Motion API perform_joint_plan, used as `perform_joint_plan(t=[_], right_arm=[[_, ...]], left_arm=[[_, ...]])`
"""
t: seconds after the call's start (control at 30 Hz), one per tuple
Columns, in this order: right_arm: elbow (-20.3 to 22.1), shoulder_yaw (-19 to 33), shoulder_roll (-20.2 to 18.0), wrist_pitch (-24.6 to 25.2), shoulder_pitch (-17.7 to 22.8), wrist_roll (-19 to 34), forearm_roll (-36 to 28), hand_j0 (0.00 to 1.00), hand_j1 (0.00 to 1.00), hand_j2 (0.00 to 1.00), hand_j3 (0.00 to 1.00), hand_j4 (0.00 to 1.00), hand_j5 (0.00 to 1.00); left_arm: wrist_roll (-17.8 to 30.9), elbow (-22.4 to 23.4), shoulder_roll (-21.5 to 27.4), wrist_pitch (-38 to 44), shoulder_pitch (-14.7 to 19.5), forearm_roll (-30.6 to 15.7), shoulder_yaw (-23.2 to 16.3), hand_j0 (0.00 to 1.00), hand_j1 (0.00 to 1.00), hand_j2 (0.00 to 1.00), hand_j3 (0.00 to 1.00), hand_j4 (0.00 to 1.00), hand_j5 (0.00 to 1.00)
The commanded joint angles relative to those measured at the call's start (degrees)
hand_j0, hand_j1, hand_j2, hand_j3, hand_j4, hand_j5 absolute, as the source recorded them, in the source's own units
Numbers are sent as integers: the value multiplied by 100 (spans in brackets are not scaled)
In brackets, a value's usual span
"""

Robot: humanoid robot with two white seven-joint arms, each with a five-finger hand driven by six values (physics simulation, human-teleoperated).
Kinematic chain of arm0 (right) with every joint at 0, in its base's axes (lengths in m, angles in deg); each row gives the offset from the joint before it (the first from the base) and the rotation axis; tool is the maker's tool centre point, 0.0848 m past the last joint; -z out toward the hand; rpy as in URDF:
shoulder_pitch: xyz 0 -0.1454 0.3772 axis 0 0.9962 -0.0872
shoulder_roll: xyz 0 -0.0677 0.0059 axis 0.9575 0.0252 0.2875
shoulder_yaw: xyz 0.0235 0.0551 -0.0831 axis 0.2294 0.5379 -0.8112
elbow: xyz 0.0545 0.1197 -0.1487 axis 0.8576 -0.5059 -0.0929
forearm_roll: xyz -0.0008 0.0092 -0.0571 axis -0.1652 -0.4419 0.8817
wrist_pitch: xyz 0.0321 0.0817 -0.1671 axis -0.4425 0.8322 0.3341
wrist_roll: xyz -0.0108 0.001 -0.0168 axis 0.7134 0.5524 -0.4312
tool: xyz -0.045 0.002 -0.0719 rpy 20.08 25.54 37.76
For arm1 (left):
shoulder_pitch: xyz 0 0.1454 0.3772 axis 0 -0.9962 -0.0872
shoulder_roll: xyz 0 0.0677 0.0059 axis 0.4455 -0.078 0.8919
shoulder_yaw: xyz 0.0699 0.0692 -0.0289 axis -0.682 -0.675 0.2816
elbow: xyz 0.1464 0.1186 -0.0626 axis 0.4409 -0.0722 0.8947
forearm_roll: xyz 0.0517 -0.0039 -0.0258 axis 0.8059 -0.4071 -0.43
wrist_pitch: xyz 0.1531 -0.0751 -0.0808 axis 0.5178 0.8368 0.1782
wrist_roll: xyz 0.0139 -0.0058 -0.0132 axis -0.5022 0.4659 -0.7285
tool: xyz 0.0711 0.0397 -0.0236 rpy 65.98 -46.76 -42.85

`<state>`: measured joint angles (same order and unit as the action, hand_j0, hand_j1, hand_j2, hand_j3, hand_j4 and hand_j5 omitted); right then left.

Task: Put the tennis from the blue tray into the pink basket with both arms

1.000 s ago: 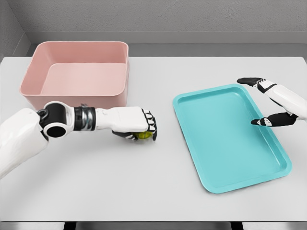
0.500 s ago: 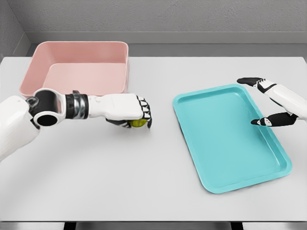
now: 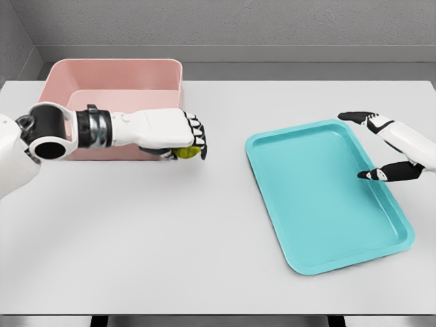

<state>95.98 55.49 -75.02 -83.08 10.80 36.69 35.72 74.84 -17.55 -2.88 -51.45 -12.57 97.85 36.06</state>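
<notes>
We see our left hand (image 3: 178, 136) in front of the pink basket (image 3: 112, 71), near its front right corner. Its fingers (image 3: 196, 139) are clenched around the tennis ball (image 3: 184, 152), and only a small yellow-green part of the ball shows under the knuckles. The ball is held above the white table (image 3: 170, 245), just beside the front wall of the basket and not yet inside it. Our left forearm crosses in front of this wall from the left side of the picture.

Our right hand (image 3: 385, 146) is over the far right edge of the blue tray (image 3: 320, 204). Its fingers (image 3: 357, 116) are spread and relaxed, and they hold nothing. The tray lies flat on the table, well apart from the basket.
</notes>
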Motion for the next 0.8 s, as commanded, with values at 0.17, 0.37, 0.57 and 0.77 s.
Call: perform_joint_plan(t=[0.17, 0.37, 0.57, 0.77], right_arm=[[12, 14, -2, 16, 0, -3, -48, 100, 100, 100, 100, 100, 100], [12, 23, -2, 16, 0, -3, -48, 100, 100, 100, 100, 100, 100], [3, 23, -2, 16, 0, -3, -48, 100, 100, 100, 100, 100, 100], [3, 23, -2, 16, 0, -3, -48, 100, 100, 100, 100, 100, 100]], left_arm=[[-4, 82, 90, 12, 193, -103, 14, 58, 58, 58, 58, 58, 58], [-4, 293, 134, 12, 308, -103, 84, 58, 58, 58, 58, 58, 58], [-4, 575, 319, 12, 440, -147, 198, 58, 58, 58, 58, 58, 58], [-30, 1277, 442, 12, 554, -155, 401, 62, 62, 62, 62, 62, 62]])
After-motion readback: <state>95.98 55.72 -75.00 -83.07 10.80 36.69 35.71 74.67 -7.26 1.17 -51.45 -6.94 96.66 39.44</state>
